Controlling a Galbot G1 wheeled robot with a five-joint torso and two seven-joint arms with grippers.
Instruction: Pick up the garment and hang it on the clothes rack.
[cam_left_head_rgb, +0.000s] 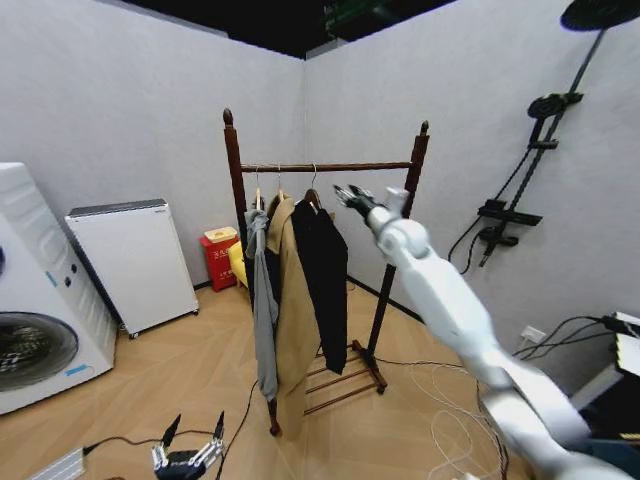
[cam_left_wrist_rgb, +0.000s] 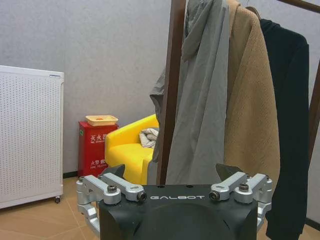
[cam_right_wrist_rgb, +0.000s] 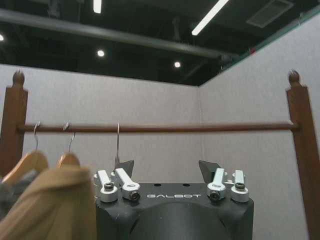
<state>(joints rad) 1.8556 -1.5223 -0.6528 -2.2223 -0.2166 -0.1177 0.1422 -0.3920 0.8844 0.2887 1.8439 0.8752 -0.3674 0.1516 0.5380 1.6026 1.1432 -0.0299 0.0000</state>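
The garment (cam_left_head_rgb: 322, 265), a long black coat, hangs from the clothes rack (cam_left_head_rgb: 330, 167) near the middle of the bar, next to a tan coat (cam_left_head_rgb: 292, 300) and a grey jacket (cam_left_head_rgb: 263, 300). My right gripper (cam_left_head_rgb: 348, 193) is raised just right of the black coat's shoulder, below the top bar, open and holding nothing. In the right wrist view the gripper (cam_right_wrist_rgb: 166, 169) faces the bar (cam_right_wrist_rgb: 200, 128), with the garment's metal hook (cam_right_wrist_rgb: 118, 142) over it. My left gripper (cam_left_head_rgb: 195, 428) hangs low near the floor, open (cam_left_wrist_rgb: 170, 175). The black coat (cam_left_wrist_rgb: 287, 125) also appears in the left wrist view.
A washing machine (cam_left_head_rgb: 35, 300) and a white cabinet (cam_left_head_rgb: 135, 260) stand at the left wall. A red box (cam_left_head_rgb: 218, 258) and a yellow chair (cam_left_wrist_rgb: 127, 147) sit behind the rack. A black shower stand (cam_left_head_rgb: 530, 180) is on the right wall. Cables (cam_left_head_rgb: 440, 400) lie on the floor.
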